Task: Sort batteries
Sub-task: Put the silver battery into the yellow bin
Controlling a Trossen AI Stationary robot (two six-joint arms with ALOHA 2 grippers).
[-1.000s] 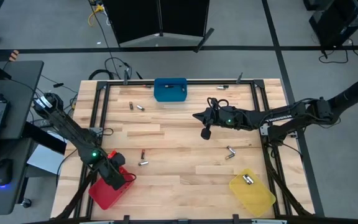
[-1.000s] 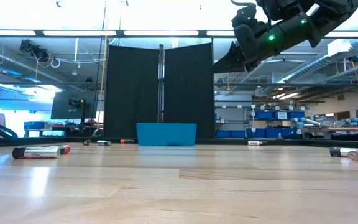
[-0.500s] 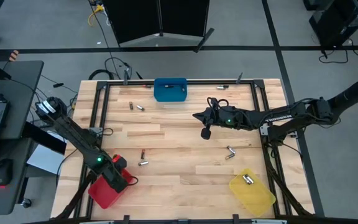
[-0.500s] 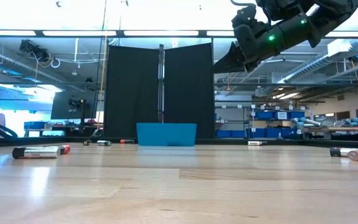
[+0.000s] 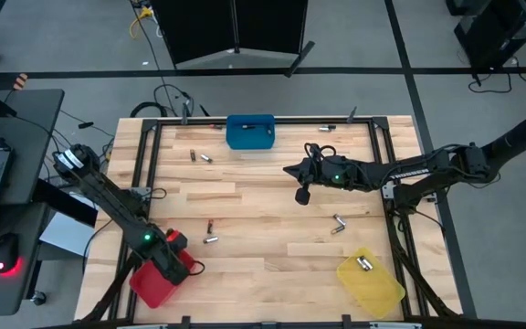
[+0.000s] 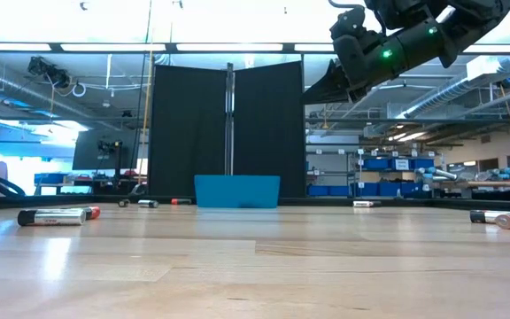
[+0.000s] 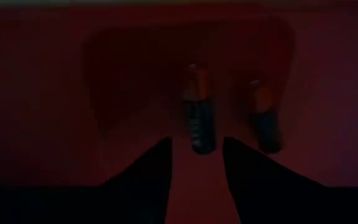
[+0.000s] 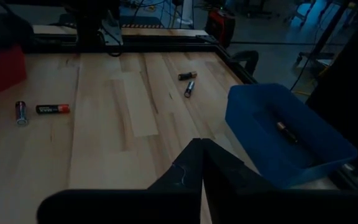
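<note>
Red bin [image 7: 36,93], two batteries [image 7: 199,115] lengthwise away from parted left claw [image 7: 196,163], right claw [image 8: 201,155] closed.

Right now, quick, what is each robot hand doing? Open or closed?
Left gripper: open over the red bin, holding nothing; two batteries lie in the bin beyond its fingers.
Right gripper: shut, holding nothing, raised above the table.

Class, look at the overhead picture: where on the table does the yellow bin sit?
In the high view the yellow bin sits at the table's near right corner, two batteries inside it, diagonally opposite the blue bin at the far edge.
</note>
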